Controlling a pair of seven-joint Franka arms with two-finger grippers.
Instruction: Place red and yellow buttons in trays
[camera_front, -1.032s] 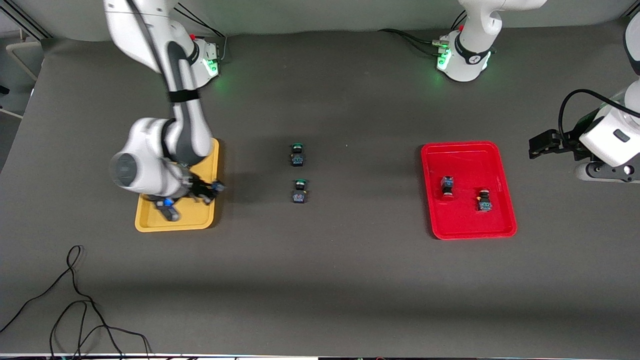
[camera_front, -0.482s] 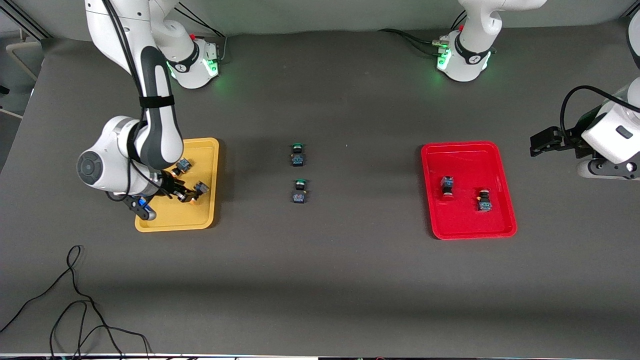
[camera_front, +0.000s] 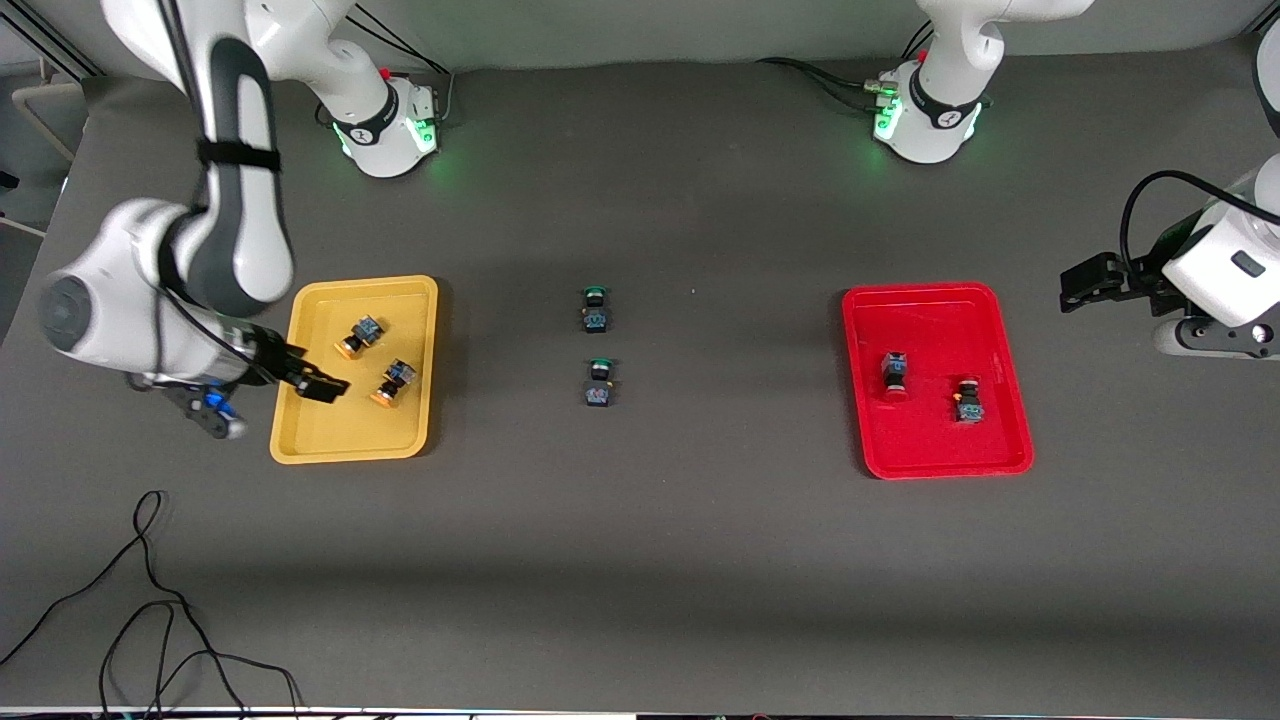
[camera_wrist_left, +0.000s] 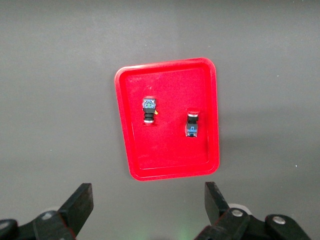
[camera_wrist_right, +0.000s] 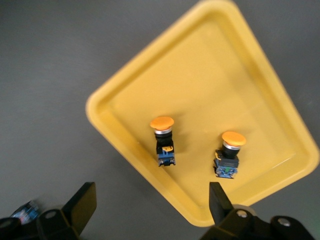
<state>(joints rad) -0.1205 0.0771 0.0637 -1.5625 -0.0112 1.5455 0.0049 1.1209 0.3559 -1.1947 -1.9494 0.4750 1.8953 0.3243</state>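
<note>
Both yellow buttons, one (camera_front: 360, 333) and the other (camera_front: 394, 381), now lie on their sides in the yellow tray (camera_front: 420, 440). A second ago your right gripper (camera_front: 312, 384) hung low over that tray above the second button; it has since let go and pulled back toward the tray's edge at the right arm's end, jaws spread and empty. The nearer button lies well below the fingertips, apart from them. The two red buttons (camera_front: 894, 371) (camera_front: 967, 399) rest in the red tray (camera_front: 1010, 462). Your left gripper (camera_front: 1072, 291) waits spread, off that tray toward the left arm's end. The sorting looks finished; the two green buttons (camera_front: 595, 307) stay mid-table.
</note>
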